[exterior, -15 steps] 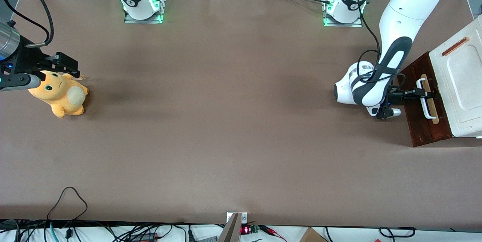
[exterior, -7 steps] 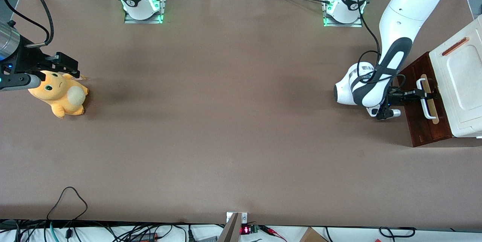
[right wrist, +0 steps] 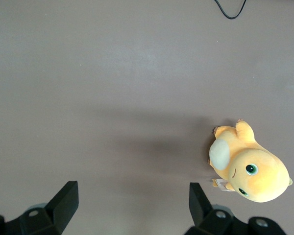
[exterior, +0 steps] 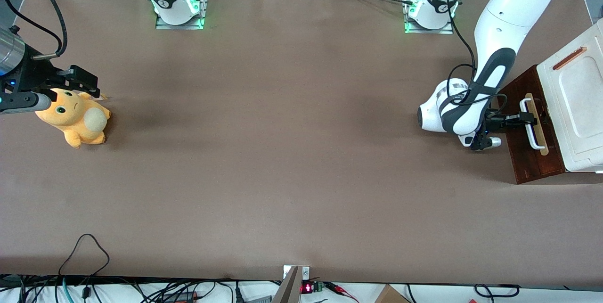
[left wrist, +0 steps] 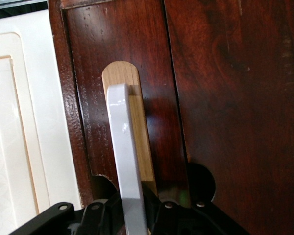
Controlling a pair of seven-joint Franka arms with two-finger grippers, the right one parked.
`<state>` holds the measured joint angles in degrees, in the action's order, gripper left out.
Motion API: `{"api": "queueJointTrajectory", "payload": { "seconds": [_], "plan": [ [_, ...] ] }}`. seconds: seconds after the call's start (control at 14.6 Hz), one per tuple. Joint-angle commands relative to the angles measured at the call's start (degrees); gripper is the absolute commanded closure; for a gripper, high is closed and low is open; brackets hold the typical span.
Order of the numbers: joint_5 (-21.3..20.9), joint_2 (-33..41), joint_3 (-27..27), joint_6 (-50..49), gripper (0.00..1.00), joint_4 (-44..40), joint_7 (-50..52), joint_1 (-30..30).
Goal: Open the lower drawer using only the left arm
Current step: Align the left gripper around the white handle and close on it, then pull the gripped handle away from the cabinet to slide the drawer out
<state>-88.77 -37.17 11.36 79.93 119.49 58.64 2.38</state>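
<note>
Fingers of left arm's gripper (exterior: pixel 528 118) clamped on white handle (exterior: pixel 529 124), closed on it since a moment ago; lower drawer (exterior: pixel 531 152) probably still shut.

left arm (exterior: pixel 499 20): reaches down from its base, wrist bent level | gripper (exterior: pixel 528 118): low, pointing sideways toward the working arm's table end, fingers (left wrist: pixel 95 215) closed around a white bar

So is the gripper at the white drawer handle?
Yes, the gripper sits at the white handle, the bar passing between its fingers.
</note>
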Motion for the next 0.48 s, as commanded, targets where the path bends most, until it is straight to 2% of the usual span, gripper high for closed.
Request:
{"api": "queueJointTrajectory", "payload": {
  "seconds": [0.0,0.41],
  "plan": [
    [-1.1,-0.4,1.0,0.0,1.0,-1.2,-1.9,-0.2],
    [-0.4,0.0,3.1,-0.3,1.0,-2.0,-2.3,-2.5]
  ]
}}
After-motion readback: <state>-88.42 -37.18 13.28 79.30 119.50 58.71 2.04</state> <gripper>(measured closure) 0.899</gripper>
